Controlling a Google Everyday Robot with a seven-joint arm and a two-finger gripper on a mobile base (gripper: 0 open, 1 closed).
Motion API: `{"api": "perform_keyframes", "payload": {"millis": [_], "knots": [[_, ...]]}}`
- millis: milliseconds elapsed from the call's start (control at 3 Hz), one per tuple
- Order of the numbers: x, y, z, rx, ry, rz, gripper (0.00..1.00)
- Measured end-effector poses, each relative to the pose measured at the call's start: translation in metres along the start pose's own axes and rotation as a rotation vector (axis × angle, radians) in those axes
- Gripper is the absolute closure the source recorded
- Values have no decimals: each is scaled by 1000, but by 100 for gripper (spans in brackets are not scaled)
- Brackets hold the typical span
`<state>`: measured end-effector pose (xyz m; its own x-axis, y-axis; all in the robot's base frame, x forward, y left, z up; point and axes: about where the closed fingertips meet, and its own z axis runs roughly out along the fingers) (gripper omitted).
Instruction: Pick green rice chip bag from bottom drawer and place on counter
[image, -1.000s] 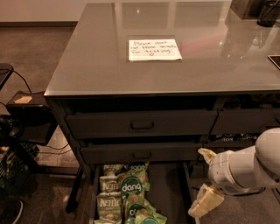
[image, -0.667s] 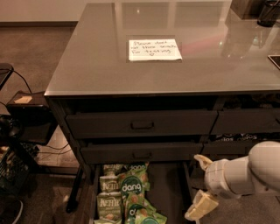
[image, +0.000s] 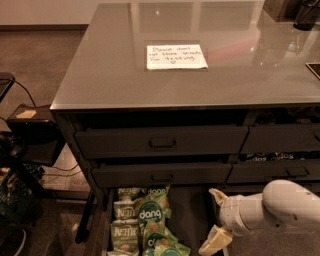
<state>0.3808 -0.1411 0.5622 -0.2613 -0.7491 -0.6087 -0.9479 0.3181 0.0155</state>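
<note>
Writing: green rice chip bag (image: 150, 213) has white "dang" on a darker green round patch. A 2nd bag edge just above it also reads "dang" (image: 156, 191). The paler olive bags (image: 124, 234) to its left read "Kettle"; at least 2 of them are visible. More green bags (image: 165, 245) lie below, print unreadable. White paper note (image: 176, 56) lies flat on the counter (image: 100, 75), handwritten in 3 lines. It starts with "Please don't" and the rest is too blurred to read for sure.

Surface/room: the counter is glossy grey with light reflections on it. A dark object (image: 305, 12) sits at its far right corner. The dark cabinet has 2 handled drawers (image: 162, 143) in the left stack, both closed. Bottom drawer (image: 192, 210) is pulled open, with the bags piled in its left half and the dang bag lying on top of the pile, face up. Floor (image: 35, 55) is brownish. Black gear with cables (image: 30, 125) stands left of the cabinet.

Claw: the gripper (image: 209, 220) is at lower right on a white arm (image: 285, 205), over the right part of the open bottom drawer. Its 2 cream fingers (image: 218, 196) are spread wide and hold nothing. It is beside the bag pile, not touching it.
</note>
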Motion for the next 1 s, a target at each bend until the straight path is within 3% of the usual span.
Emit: {"api": "perform_keyframes", "payload": {"millis": [667,1000], "knots": [[34,16,98,-139,-11,46,0],[34,16,98,-139,-11,45,0]]}}
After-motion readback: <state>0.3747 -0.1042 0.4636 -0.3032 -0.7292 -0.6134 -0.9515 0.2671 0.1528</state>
